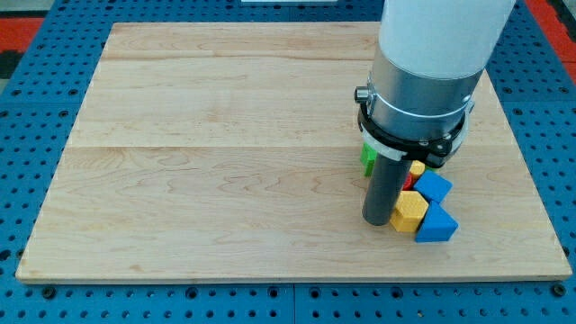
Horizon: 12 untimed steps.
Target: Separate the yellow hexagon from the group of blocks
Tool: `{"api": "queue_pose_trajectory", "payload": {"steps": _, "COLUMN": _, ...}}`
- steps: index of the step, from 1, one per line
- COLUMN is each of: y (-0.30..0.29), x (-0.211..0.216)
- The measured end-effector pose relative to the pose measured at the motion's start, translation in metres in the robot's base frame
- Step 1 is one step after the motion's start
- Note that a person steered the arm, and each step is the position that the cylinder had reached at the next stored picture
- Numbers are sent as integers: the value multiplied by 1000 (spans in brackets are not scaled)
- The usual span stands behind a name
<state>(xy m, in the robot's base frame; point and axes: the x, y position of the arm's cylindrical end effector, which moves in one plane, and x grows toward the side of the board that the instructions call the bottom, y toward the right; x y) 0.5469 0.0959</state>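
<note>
Tip (377, 221) touches the yellow hexagon (410, 211) at its 9 o'clock, placed to push it clear of 2 blue blocks (436, 205); no jaws exist.

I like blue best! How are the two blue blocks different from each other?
The upper blue block sits nearer the view's top, beside a small yellow block; the lower blue block sits nearest the board's bottom edge, looking like a triangle. The yellow hexagon touches both. My tip is left of them. Both are the same blue.
</note>
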Motion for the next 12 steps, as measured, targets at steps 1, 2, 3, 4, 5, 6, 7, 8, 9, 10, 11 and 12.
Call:
{"api": "queue_pose_trajectory", "payload": {"steps": 1, "y": 0, "x": 2}}
{"api": "queue_pose_trajectory", "payload": {"steps": 2, "y": 6, "x": 3}}
{"api": "queue_pose_trajectory", "payload": {"steps": 3, "y": 13, "x": 26}}
{"api": "queue_pose_trajectory", "payload": {"steps": 4, "y": 14, "x": 47}}
{"api": "queue_pose_trajectory", "payload": {"steps": 5, "y": 55, "x": 53}}
{"api": "queue_pose_trajectory", "payload": {"steps": 6, "y": 77, "x": 46}}
{"api": "queue_pose_trajectory", "payload": {"steps": 7, "y": 77, "x": 30}}
{"api": "queue_pose_trajectory", "payload": {"steps": 8, "y": 76, "x": 15}}
{"api": "queue_pose_trajectory", "payload": {"steps": 9, "y": 72, "x": 2}}
{"api": "queue_pose_trajectory", "payload": {"steps": 10, "y": 66, "x": -8}}
{"api": "queue_pose_trajectory", "payload": {"steps": 11, "y": 53, "x": 0}}
{"api": "queue_pose_trajectory", "payload": {"steps": 12, "y": 13, "x": -6}}
